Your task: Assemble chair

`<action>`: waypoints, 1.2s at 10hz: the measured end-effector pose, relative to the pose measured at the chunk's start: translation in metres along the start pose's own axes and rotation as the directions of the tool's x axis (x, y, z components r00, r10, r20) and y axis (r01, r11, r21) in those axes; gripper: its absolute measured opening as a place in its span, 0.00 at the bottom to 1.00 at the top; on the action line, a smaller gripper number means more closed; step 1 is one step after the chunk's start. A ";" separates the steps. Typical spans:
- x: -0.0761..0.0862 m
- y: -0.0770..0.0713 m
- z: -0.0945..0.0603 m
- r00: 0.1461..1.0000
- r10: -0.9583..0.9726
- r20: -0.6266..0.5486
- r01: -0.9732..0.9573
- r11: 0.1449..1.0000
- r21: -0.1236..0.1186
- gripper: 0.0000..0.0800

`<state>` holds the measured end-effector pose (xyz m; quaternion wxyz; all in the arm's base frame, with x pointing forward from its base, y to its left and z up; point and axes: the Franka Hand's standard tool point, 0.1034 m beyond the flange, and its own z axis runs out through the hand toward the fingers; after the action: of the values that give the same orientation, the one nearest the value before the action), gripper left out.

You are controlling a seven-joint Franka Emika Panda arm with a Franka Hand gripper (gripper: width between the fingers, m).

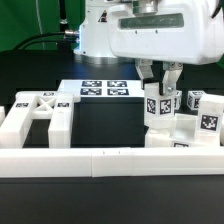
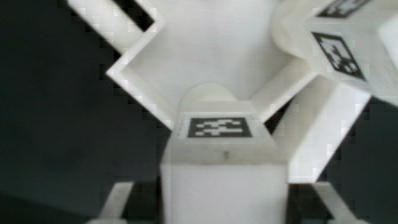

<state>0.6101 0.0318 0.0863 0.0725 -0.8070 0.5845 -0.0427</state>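
Note:
My gripper (image 1: pixel 160 88) hangs over the chair parts at the exterior view's right. Its fingers (image 1: pixel 150 74) straddle the top of an upright white square leg (image 1: pixel 160 108) with tags. In the wrist view the leg (image 2: pixel 222 160) sits between the fingers (image 2: pixel 118 200), and the gripper (image 2: pixel 217 196) is closed on it. Beyond the leg lies an angled white chair part (image 2: pixel 151 60), and a tagged piece (image 2: pixel 331 45) stands beside it. A white chair frame with a cross brace (image 1: pixel 35 112) lies at the exterior view's left.
Small tagged white cubes (image 1: pixel 195 101) and blocks (image 1: pixel 209 122) crowd close to the leg on the exterior view's right. The long low white border wall (image 1: pixel 100 160) runs along the front. The marker board (image 1: pixel 105 90) lies behind, under the arm.

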 end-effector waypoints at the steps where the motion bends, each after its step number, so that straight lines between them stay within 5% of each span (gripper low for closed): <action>1: -0.001 0.000 0.000 0.999 0.054 0.005 -0.054 0.999 0.001 0.36; 2: -0.001 -0.001 0.000 0.998 0.064 0.006 -0.064 0.998 0.001 0.36; 4: -0.002 -0.001 0.000 1.000 0.004 0.007 -0.004 1.000 0.001 0.71; 6: -0.007 -0.003 0.000 0.993 -0.122 0.006 0.122 0.993 0.006 0.79; 7: -0.005 -0.006 -0.001 0.968 -0.251 -0.013 0.251 0.968 0.024 0.81; 12: -0.004 -0.006 0.000 0.798 -0.602 -0.025 0.602 0.798 0.011 0.81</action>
<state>0.6140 0.0373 0.0877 0.0565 -0.9496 0.2984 -0.0769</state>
